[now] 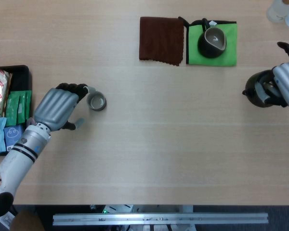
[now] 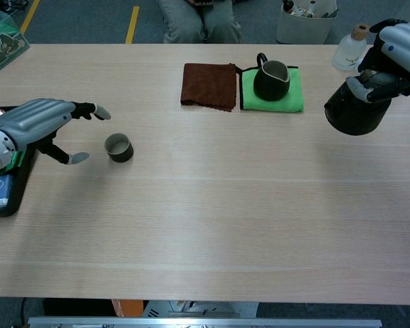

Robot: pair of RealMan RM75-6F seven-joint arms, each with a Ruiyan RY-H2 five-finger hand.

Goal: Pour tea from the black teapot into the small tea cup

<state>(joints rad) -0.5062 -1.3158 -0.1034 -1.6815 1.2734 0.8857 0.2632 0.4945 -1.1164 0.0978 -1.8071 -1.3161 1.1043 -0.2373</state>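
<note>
1. Teapot, round and black [image 2: 355, 113], hangs above the light wooden table [image 2: 212, 219] at the far right, gripped by the right hand [image 2: 396, 65].
2. Small dark ceramic tea cup [image 1: 97, 101] stands upright on the left part of the table.
3. Left hand [image 1: 58, 108] is just beside the cup, fingers spread, holding nothing.

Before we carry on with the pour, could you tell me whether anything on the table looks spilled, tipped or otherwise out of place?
Nothing stands out. The cup sits upright beside the open left robot hand, the right robot hand holds the teapot off the table, the pitcher stands on its green cloth, and no liquid shows on the table.
</note>
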